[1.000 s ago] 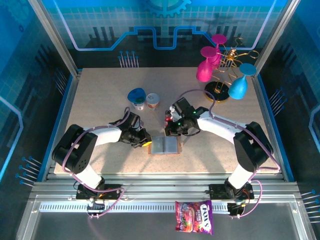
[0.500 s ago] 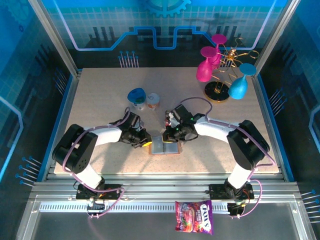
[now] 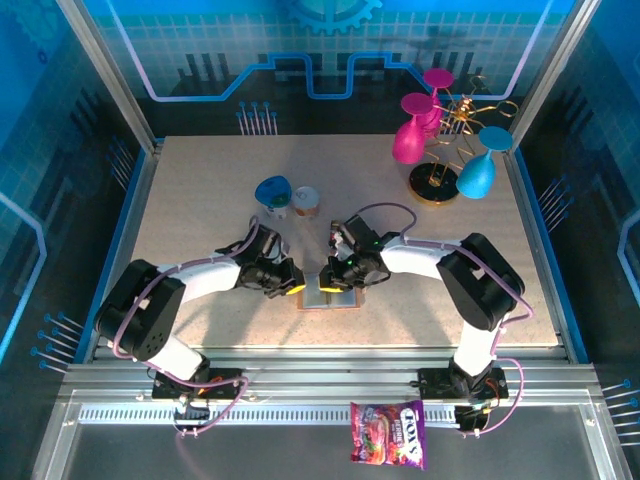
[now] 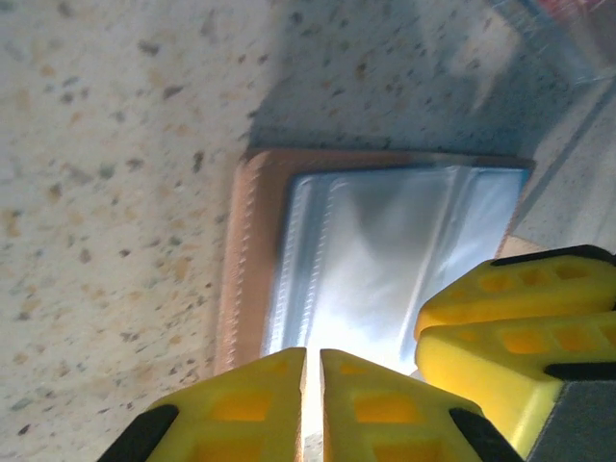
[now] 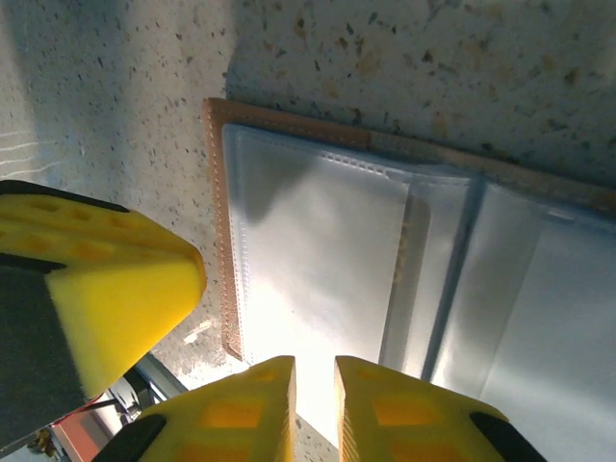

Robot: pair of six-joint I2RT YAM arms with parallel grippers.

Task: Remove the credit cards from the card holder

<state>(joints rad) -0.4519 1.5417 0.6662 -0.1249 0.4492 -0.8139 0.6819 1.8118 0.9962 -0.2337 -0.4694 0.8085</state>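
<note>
Two in all: left tool [image 4: 313, 385] and right tool [image 5: 316, 395] slightly ajar, over one open card holder [image 5: 318, 260].

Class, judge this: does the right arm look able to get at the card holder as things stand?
Likely yes: the right gripper hovers at the card holder, lying open with nothing between; the left gripper sits at its edge.

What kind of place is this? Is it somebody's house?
Probably a robot test booth, not a house. Two robot arms, left and right, stand at a table inside a metal frame with blue printed walls, and odd props lie about: a wallet, coloured goblets.
</note>
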